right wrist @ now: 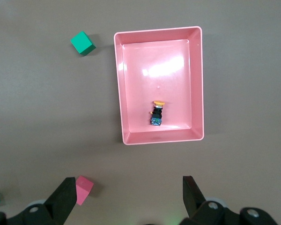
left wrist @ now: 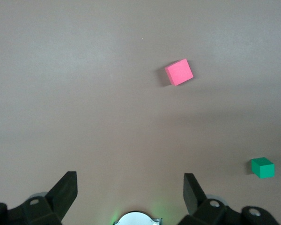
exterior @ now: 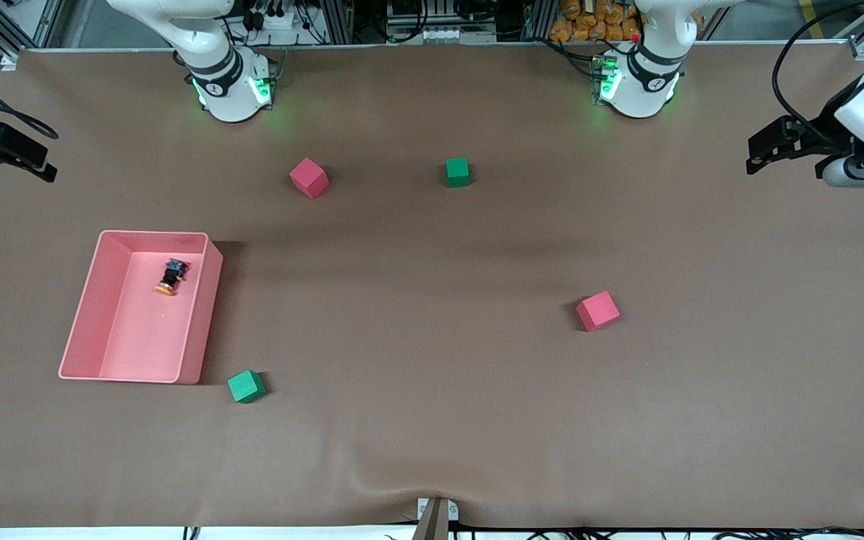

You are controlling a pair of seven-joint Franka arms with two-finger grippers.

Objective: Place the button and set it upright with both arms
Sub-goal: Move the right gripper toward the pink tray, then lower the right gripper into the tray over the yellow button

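Button [right wrist: 157,113]: lies on its side in the pink tray [right wrist: 196,84], below the right gripper [right wrist: 130,197].
Handling: probably light, rigid; grasp the black body, not the orange cap.
Right gripper: spread wide, empty.
Left gripper [left wrist: 130,190]: spread wide, empty, waiting over bare table.

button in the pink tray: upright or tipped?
Tipped. The button lies on its side on the pink tray's floor, orange cap pointing sideways toward the front camera, not up.

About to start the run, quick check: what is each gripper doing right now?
Left gripper: open, holding nothing, up over bare table.
Right gripper: open, holding nothing, high above the pink tray with the button in it.
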